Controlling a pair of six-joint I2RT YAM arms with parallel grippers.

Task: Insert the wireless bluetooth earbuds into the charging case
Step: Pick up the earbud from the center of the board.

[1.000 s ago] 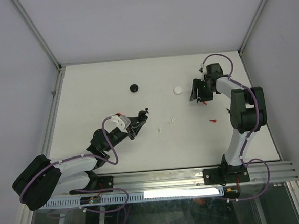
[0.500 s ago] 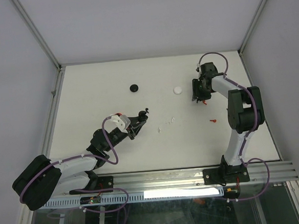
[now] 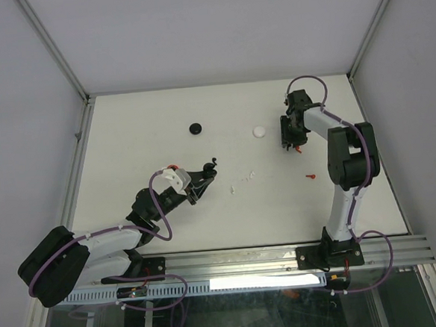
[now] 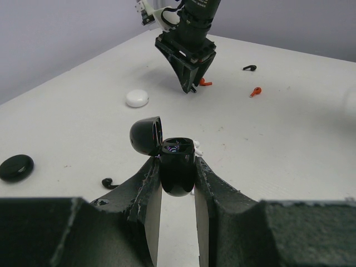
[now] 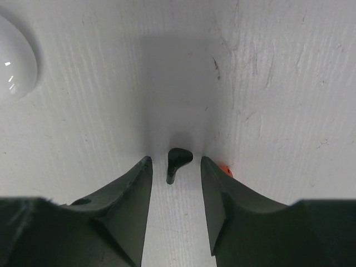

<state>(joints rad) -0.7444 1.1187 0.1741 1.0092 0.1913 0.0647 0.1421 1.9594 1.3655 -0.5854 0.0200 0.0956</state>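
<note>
Case (image 4: 178,174) open, clamped in left hand (image 4: 176,162)

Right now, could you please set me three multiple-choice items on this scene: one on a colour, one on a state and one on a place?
1. What colour is the charging case in the left hand? A white; B red; C black.
2. How is its lid? A open; B shut; C missing.
3. Where is the black earbud in the right wrist view? A inside the case; B on the table, between the fingers of the right hand; C in the left hand.
Answers: 1 C, the clamped case is glossy black. 2 A, the lid is tipped back off the body. 3 B, it lies between the two fingers with a gap on each side.
</note>
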